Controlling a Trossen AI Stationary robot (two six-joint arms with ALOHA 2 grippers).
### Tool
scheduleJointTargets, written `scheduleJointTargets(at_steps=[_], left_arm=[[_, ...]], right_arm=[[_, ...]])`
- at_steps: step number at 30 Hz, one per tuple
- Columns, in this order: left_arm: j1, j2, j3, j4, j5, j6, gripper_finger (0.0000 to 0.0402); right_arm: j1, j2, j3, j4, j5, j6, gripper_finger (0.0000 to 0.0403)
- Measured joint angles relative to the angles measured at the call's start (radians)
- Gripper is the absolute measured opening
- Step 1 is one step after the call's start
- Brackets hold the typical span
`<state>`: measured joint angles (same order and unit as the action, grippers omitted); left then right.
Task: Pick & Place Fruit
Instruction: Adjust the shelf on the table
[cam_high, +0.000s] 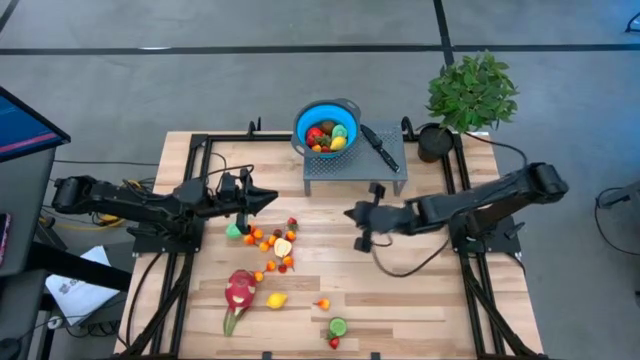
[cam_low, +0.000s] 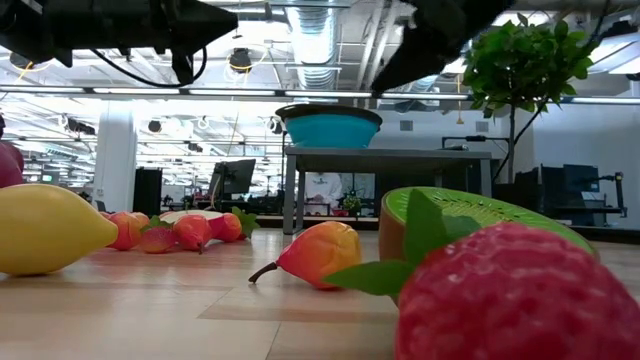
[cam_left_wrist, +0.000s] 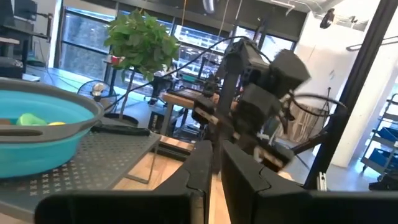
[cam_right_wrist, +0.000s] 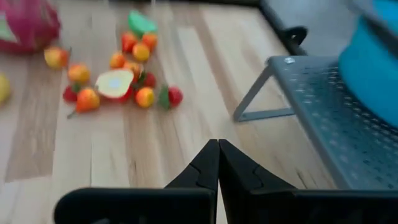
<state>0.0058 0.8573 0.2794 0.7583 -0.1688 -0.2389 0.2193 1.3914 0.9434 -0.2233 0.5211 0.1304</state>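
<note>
Small toy fruits (cam_high: 272, 245) lie in a cluster on the wooden table, left of centre, also seen in the right wrist view as fruits (cam_right_wrist: 115, 81). A pink dragon fruit (cam_high: 240, 290), a lemon (cam_high: 277, 299), a small orange fruit (cam_high: 322, 303), a green kiwi half (cam_high: 338, 326) and a strawberry (cam_high: 334, 343) lie nearer the front. The blue bowl (cam_high: 327, 125) holds several fruits. My left gripper (cam_high: 272, 200) hovers shut above the cluster's far side. My right gripper (cam_high: 349, 213) hangs shut and empty above bare table, in front of the stand; its fingers (cam_right_wrist: 218, 158) slant down.
The bowl stands on a grey perforated stand (cam_high: 355, 170) at the table's far middle, with a black-handled knife (cam_high: 380, 147) beside it. A potted plant (cam_high: 470, 95) stands at the far right corner. Black frame rails (cam_high: 195, 200) run along both sides.
</note>
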Motion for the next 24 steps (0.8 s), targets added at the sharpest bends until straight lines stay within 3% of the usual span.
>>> scheduleJointTargets(at_steps=[6, 13, 24], left_arm=[[0.071, 0.024, 0.000, -0.005, -0.144, 0.022, 0.0026], [0.245, 0.097, 0.001, 0.008, -0.294, 0.020, 0.0016], [0.474, 0.390, 0.206, 0.014, -0.181, 0.009, 0.0001]], right_arm=[[0.017, -0.207, -0.222, 0.210, 0.000, 0.002, 0.0000], [0.064, -0.421, -0.366, 0.259, 0.001, 0.028, 0.0000], [0.196, -0.572, -0.387, 0.263, 0.004, 0.004, 0.0000]])
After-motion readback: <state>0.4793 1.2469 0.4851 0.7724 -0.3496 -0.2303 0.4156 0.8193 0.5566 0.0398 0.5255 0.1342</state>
